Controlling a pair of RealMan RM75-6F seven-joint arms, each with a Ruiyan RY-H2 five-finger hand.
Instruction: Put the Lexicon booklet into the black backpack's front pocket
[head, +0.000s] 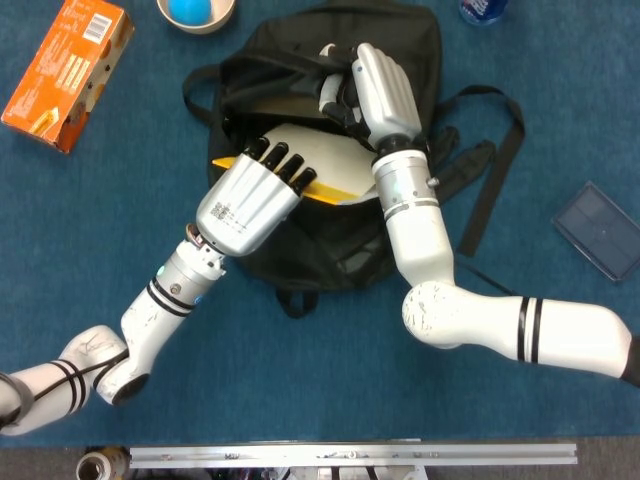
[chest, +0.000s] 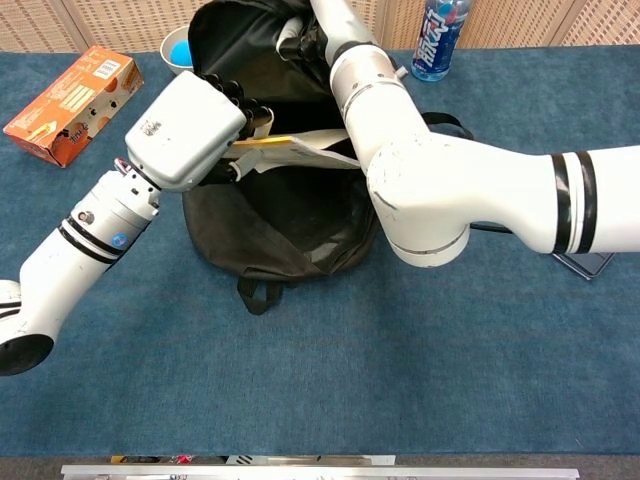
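The black backpack (head: 300, 240) (chest: 270, 225) lies in the middle of the blue table with its front pocket pulled open. My left hand (head: 250, 198) (chest: 190, 130) grips the Lexicon booklet (head: 325, 165) (chest: 300, 148), a white sheet with a yellow edge, whose far end sits at the pocket's mouth. My right hand (head: 375, 88) (chest: 315, 25) holds the pocket's upper flap, lifting it. The booklet's inner end is hidden by the bag fabric and my right forearm.
An orange box (head: 68, 70) (chest: 75, 90) lies at the far left. A bowl with a blue ball (head: 196, 12) stands behind the bag, a drink bottle (chest: 438, 38) at the back right, a dark flat case (head: 598, 230) at the right. Backpack straps (head: 495, 170) trail rightward.
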